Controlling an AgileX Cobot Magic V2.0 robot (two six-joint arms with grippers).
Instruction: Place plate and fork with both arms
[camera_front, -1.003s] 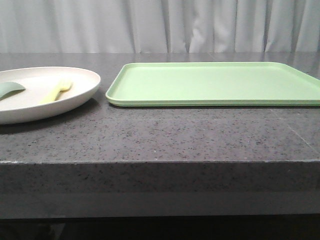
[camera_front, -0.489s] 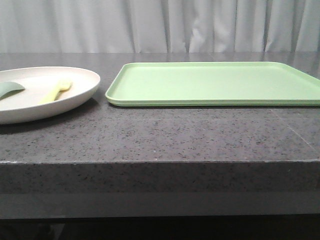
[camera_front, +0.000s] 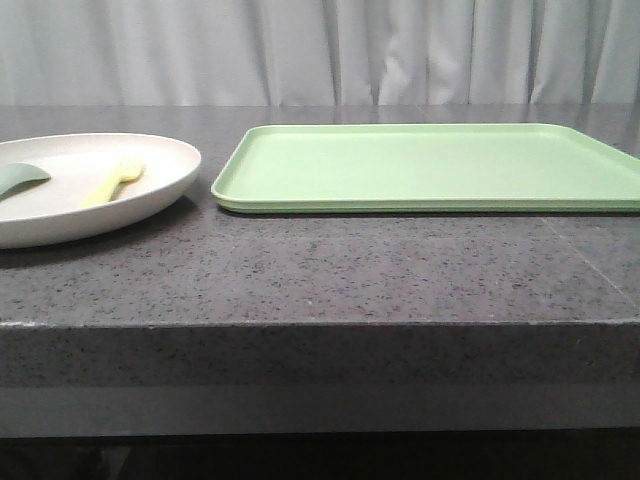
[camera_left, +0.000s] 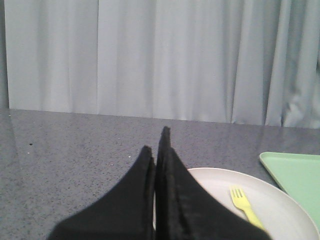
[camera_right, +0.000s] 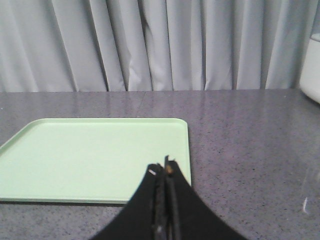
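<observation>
Grey curtains are hanging behind the speckled bench (camera_front: 330, 280). Both end effectors are clenched and empty: the left end effector (camera_left: 159, 145) raised well back from the plate (camera_left: 280, 200), the right end effector (camera_right: 164, 170) raised well back from the tray. The fork (camera_left: 245, 204) is lying in the plate, ahead of the left tips. You should be spreading the left one before reaching in.

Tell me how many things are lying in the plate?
2. The yellow fork lies near the middle of the plate, and a grey-green utensil lies to its left, partly cut off by the picture's edge, so more may be hidden.
</observation>
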